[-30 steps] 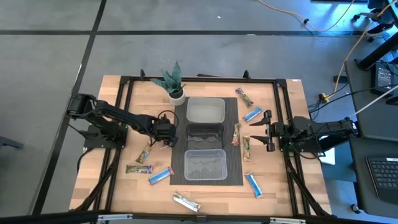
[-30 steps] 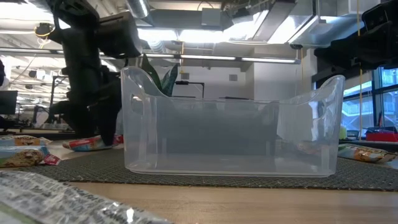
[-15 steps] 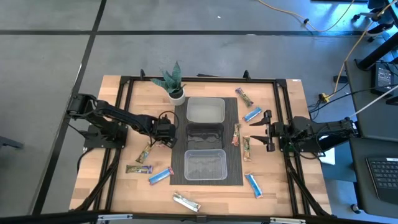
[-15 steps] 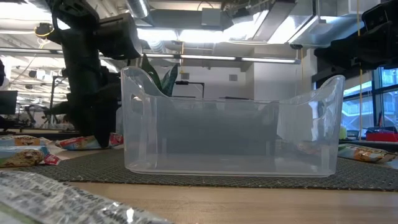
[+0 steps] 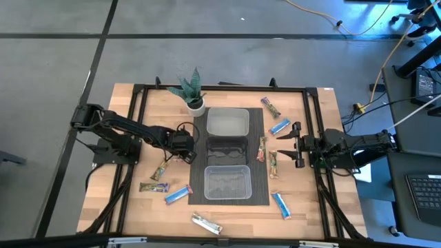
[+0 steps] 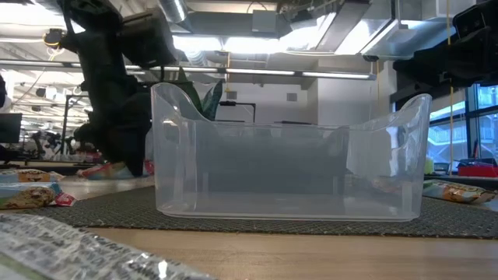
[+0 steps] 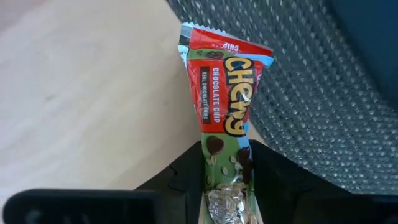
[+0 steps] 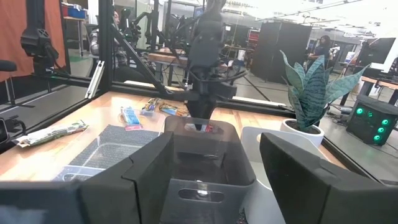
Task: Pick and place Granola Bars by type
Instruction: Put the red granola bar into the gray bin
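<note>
A red chocolate-chip granola bar [image 7: 227, 106] lies at the left edge of the dark mat [image 7: 311, 118], with my left gripper [image 7: 227, 180] shut on one end of it. In the high view that gripper [image 5: 185, 151] stands left of the middle dark bin [image 5: 228, 147] and hides the bar. My right gripper [image 5: 295, 145] hovers open at the mat's right side, holding nothing. More granola bars lie flat on the wood: a yellowish one [image 5: 160, 169], a brown one [image 5: 154, 187], a blue one [image 5: 178, 194] and a silver one [image 5: 205, 223]. My left gripper pinches the bar's green, foil-tipped end [image 7: 225, 155] between its two fingers, which come from above and point down. The wrapper is squeezed narrow there. The red end [image 7: 224, 46] reaches away toward the mat's edge. Seen from the low view, the bar [image 6: 105, 169] sits just above the table.
A clear bin [image 5: 228, 122] stands at the far end of the mat and another [image 5: 228, 182] at its near end. A potted plant [image 5: 193, 93] stands at the far edge. Several more bars lie right of the mat, one blue [image 5: 280, 127] and another [image 5: 280, 204].
My left gripper has shut on the red bar's end. In the low view the bar has since risen a little. My right arm has kept still.
</note>
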Tool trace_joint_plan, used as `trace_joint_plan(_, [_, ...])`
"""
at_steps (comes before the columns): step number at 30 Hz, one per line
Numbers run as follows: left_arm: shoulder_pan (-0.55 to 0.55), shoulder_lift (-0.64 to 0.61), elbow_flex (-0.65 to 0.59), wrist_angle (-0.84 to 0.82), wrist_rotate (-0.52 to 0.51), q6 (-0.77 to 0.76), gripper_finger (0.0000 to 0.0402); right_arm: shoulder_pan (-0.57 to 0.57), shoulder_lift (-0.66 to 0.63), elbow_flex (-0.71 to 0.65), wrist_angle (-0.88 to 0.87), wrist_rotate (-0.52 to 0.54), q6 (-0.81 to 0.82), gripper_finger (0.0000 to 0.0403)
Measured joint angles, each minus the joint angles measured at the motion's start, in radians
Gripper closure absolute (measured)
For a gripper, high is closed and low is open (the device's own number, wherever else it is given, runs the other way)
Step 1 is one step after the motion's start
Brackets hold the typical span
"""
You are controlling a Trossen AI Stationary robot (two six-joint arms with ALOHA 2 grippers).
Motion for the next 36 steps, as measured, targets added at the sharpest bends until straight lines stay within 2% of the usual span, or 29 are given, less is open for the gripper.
trace_joint_plan(6, [0.014,-0.053,0.001,-0.006,-0.017,0.036,0.0303,0.0,0.0,0.0,0.0,0.0,0.0,0.0161])
trace_joint_plan(13, [0.055,-0.185,0.001,0.044,-0.016,0.115,0.0304,0.0,0.0,0.0,0.0,0.0,0.0,0.0161])
trace_joint_plan(16, [0.075,-0.253,0.001,0.167,0.006,0.228,0.0304,0.0,0.0,0.0,0.0,0.0,0.0,0.0161])
trace_joint_plan(22, [0.11,-0.32,0.003,0.541,0.079,0.554,0.0304,0.0,0.0,0.0,0.0,0.001,0.0,0.0161])
trace_joint_plan(24, [0.133,-0.319,0.016,0.593,0.095,0.616,0.0304,0.0,0.0,0.0,0.0,0.0,0.0,0.0161])
trace_joint_plan(28, [0.2,-0.279,0.083,0.533,0.098,0.693,0.0304,0.0,0.0,0.0,0.0,0.001,0.0,0.0161])
trace_joint_plan(32, [0.263,-0.187,0.163,0.5,0.101,0.794,0.0304,0.0,0.0,0.0,0.001,0.001,0.0,0.0161])
trace_joint_plan(36, [0.317,-0.07,0.253,0.451,0.157,0.871,0.0304,0.0,0.0,0.0,0.0,0.001,0.0,0.0161])
